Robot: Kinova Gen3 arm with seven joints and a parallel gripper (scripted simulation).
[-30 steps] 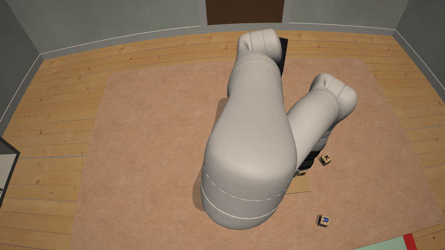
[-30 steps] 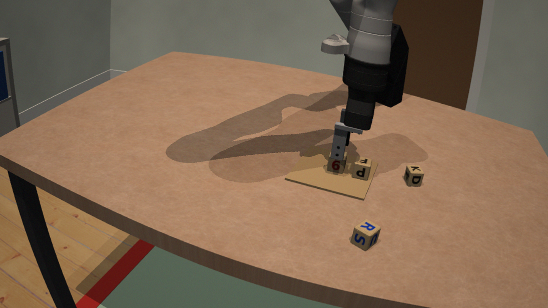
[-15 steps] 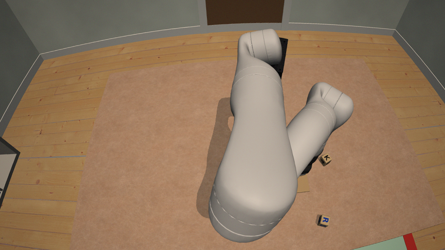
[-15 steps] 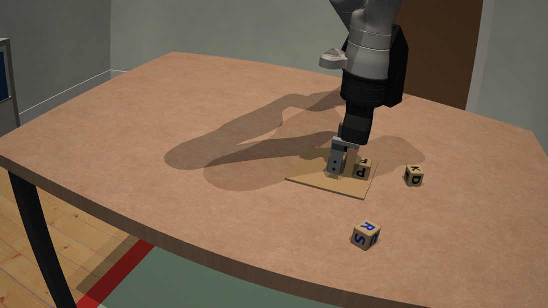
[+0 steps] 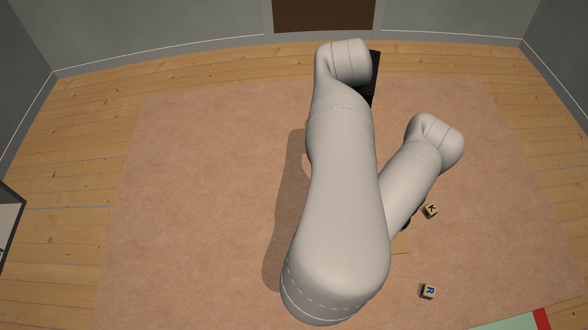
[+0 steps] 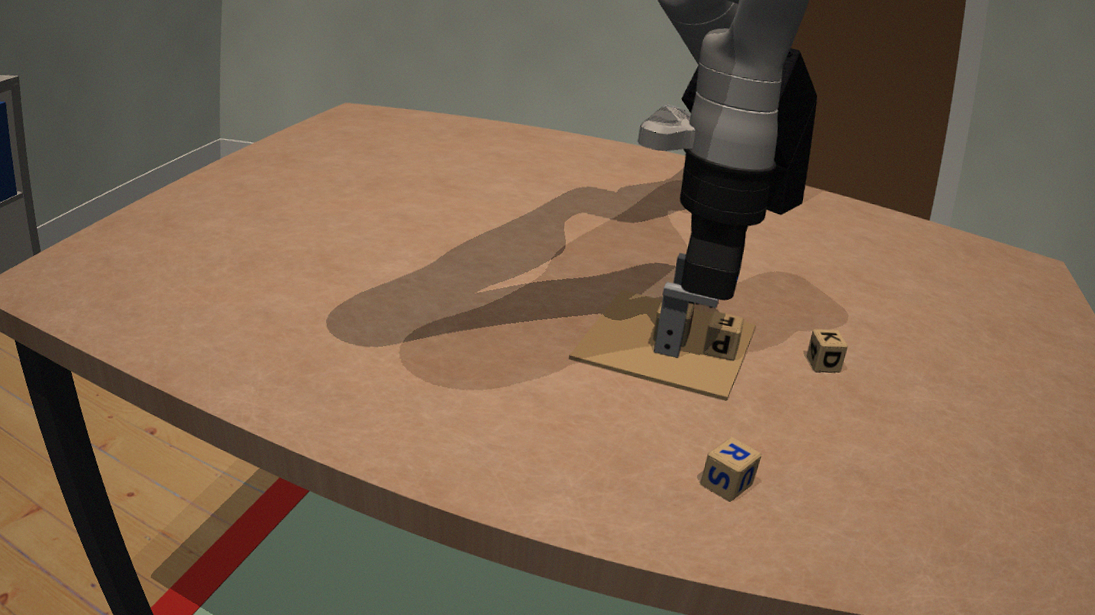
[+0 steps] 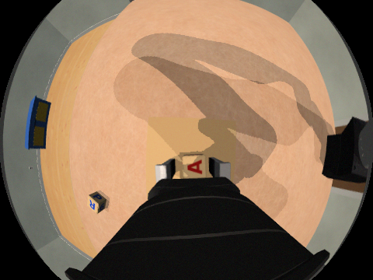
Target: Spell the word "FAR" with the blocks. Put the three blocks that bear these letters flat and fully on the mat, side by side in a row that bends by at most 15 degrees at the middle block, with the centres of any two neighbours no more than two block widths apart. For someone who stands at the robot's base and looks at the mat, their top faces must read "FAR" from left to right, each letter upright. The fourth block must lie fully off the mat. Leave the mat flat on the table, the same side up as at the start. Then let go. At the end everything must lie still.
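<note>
The A block (image 7: 195, 166) (image 6: 686, 326) stands on the tan mat (image 5: 400, 245) (image 6: 619, 355) (image 7: 155, 134), its red A on top. My gripper (image 7: 192, 165) (image 6: 675, 339) is open and low, one finger on each side of the A block; the near finger hides most of that block in the exterior view. The F block (image 6: 723, 335) stands on the mat beside it, F on top. The R block (image 5: 428, 291) (image 6: 730, 470) (image 7: 97, 202) lies off the mat, R on top, turned at an angle. The arm hides the gripper and the A and F blocks in the top view.
The K block (image 5: 430, 210) (image 6: 826, 351) lies off the mat, beyond the F block's side, with K on top. The table's front edge (image 6: 510, 549) runs below the R block in the exterior view. The arm (image 5: 339, 188) spans above the table.
</note>
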